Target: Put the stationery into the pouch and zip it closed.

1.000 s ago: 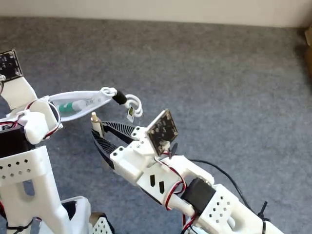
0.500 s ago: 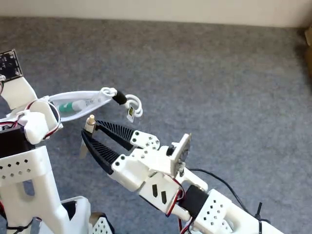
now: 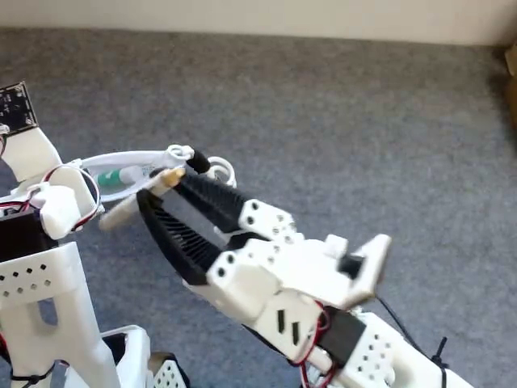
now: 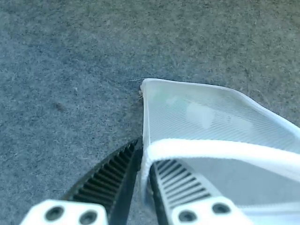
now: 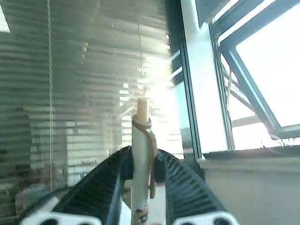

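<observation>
Pen (image 5: pixel 140 123) between right claw (image 5: pixel 141 161) fingertips

No text can be read; small print on the pen (image 5: pixel 140 159) is too blurred.

A: What setting do we record here?
B: We classify it as an office-type room. Upper left of the right wrist frame: horizontal blinds (image 5: pixel 70 84). Upper right: a dark-framed window (image 5: pixel 253 61), bright with daylight, above a sill (image 5: pixel 248 164). In the high frame, the surface is grey short-pile carpet (image 3: pixel 363 121).
</observation>
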Action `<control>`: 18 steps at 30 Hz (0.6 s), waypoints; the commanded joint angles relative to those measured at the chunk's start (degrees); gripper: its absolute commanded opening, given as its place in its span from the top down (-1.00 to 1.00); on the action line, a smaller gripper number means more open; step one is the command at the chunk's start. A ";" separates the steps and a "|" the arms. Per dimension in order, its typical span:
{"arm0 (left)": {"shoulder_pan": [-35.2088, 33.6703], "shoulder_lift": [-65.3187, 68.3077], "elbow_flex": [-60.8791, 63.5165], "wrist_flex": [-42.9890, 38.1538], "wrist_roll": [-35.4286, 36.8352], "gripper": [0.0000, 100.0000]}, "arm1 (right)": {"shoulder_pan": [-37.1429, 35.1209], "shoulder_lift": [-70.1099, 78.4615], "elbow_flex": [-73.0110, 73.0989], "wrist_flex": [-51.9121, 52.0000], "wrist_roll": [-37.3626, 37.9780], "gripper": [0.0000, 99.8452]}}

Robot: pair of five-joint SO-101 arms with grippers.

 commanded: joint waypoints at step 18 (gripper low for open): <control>0.92 -0.22 0.57 -0.97 -0.09 0.99 | 1.19 17.71 -8.92 -1.45 16.97 0.98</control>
